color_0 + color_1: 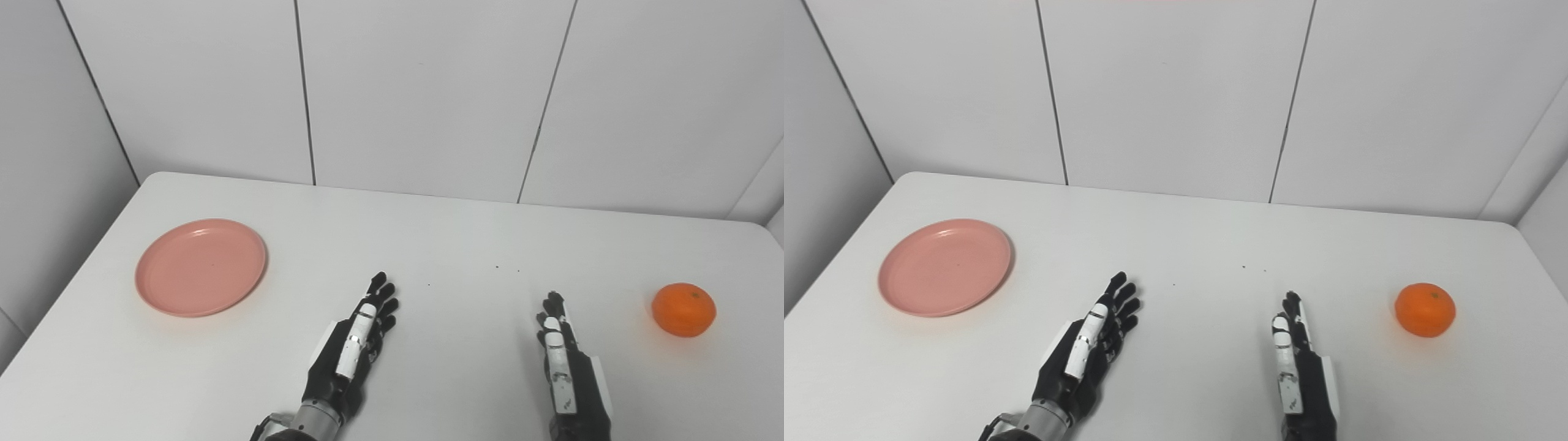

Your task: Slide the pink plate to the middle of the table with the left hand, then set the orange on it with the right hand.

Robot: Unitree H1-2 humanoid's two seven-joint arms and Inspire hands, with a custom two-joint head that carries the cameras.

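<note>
Left hand (350, 352): nearest, fingers extended, holding nothing.
Right hand (566, 361): fingers straight, empty.
Pink plate (201, 267): at 9 o'clock on the table (441, 245), not yet slid.
Orange (683, 309): at 3 o'clock, untouched.
Progress: both steps remain.

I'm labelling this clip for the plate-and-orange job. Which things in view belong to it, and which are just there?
Part of the job:
pink plate, empty, on the table's left side
orange, on the right side
left robot hand, open
right robot hand, open

Just there:
white table
a few dark specks
</note>
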